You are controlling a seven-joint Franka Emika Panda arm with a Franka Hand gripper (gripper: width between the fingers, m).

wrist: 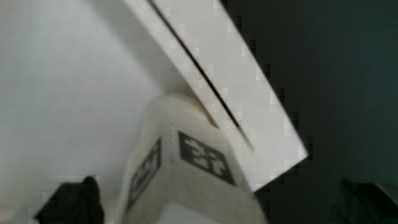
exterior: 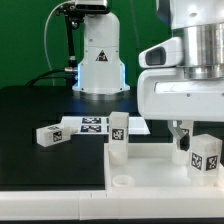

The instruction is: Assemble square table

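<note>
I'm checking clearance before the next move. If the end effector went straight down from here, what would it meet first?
Most likely the upright leg standing in the tabletop corner; the end effector hangs just above it. Depth is unclear, so it might narrowly miss.

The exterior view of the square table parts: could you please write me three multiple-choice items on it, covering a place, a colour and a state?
1. Where is the short white plastic leg lying on its side?
A. On the table surface, toward the exterior view's left of the white square tray-like tabletop
B. Inside the tabletop
C. On top of another leg

2. What colour is the table surface?
A. White
B. Black
C. Brown

3. How does the tagged white leg at the tabletop's far rim stand?
A. Flat on its side
B. Upside down in mid-air
C. Upright

Answers: 1 A, it rests on bare table away from the tabletop; 2 B, the surface is black; 3 C, its long axis is vertical.
</note>
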